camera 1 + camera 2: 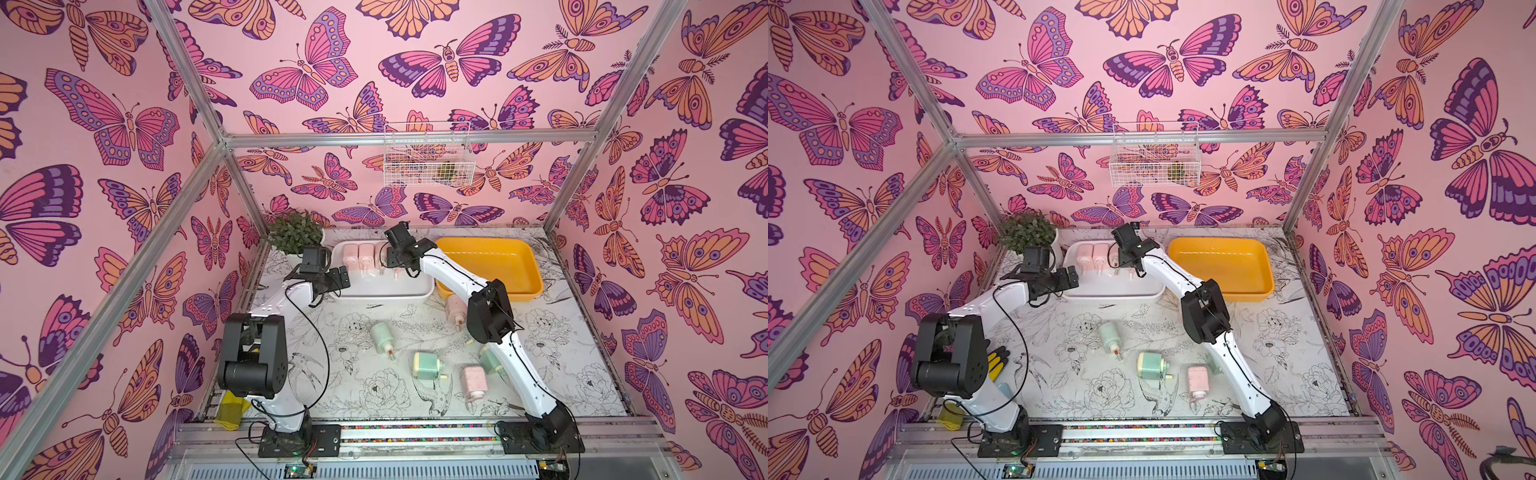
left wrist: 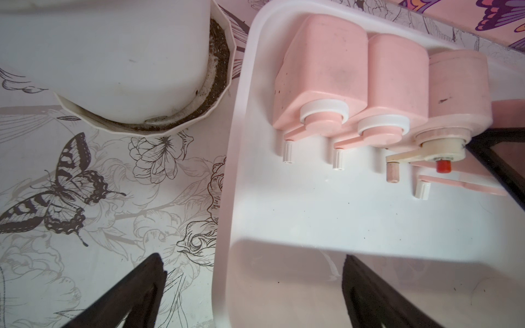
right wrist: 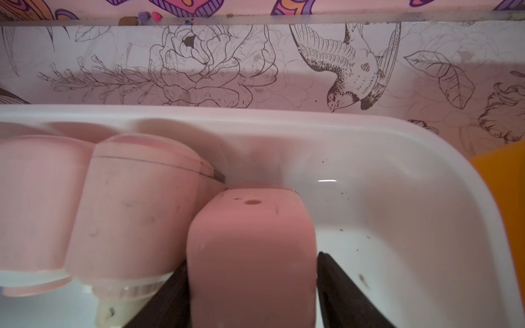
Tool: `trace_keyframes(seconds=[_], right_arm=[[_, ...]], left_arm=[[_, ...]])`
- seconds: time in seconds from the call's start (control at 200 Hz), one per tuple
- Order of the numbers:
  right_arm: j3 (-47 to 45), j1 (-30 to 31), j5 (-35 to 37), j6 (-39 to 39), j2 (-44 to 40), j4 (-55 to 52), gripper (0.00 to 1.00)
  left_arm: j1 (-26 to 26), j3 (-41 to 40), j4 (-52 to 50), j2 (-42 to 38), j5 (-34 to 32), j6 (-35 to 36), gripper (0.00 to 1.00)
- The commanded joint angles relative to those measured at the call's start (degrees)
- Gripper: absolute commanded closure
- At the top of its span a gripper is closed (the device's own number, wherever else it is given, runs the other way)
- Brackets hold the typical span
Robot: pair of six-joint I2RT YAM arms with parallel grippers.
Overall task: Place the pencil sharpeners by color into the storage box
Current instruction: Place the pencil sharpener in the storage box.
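Three pink sharpeners [image 2: 397,85] noted rowed along storage box's [image 2: 284,213] far wall; flanked a fourth [image 3: 252,227] beside them with right gripper [image 3: 251,259], grouping pinks, grip untellable; held left gripper [image 2: 252,257] wide, empty.

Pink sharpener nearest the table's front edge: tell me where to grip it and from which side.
Take the pink sharpener across its body's two long flat sides, coming straight down from above. It lies flat with the cream end and handle pointing to the near side, so jaws closing crosswise at mid-body should miss the handle.
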Motion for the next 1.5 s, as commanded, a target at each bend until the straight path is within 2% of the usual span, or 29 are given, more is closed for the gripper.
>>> trace_keyframes(seconds=[0.0,0.13,0.235,0.406,0.636,0.816,0.966,1.161,1.492], right_arm=[[1.5,-0.4,-1.1,0.8,0.5,-0.1,0.29],[1.5,-0.5,-1.7,1.0,0.5,0.3,0.28],[1.4,-0.5,-2.8,0.8,0.3,0.7,0.22],[-0.3,-0.5,-3.2,1.1,-1.6,2.2,0.2],[-10.3,-0.6,-3.7,-0.6,-8.5,7.2,0.2],[-24.0,-0.9,-4.9,-4.1,-15.5,16.7,0.23],[-29.2,-2.3,-6.4,-5.3,-17.0,19.6,0.29],[-31.0,-4.5,-17.3,-8.5,-15.7,23.8,0.47],[-27.3,-4.7,-20.3,-9.2,-12.3,23.2,0.54]], left_arm=[[0.2,-1.1,-0.9,-0.5,-0.3,0.7,0.0],[0.1,-1.0,-0.9,-0.3,-0.3,0.6,0.0],[0.1,-1.1,-0.9,-0.2,-0.4,0.6,0.0],[0.1,-1.1,-0.8,0.0,-0.6,0.6,0.0],[0.1,-1.1,-0.9,0.6,-0.6,0.7,0.0],[0.1,-1.1,-0.9,0.5,-1.1,0.7,0.0],[0.1,-1.1,-0.9,0.5,-1.3,0.7,0.0],[0.1,-1.2,-1.1,0.5,-2.5,0.6,0.0],[0.2,-1.3,-1.4,0.8,-3.5,0.5,0.0]])
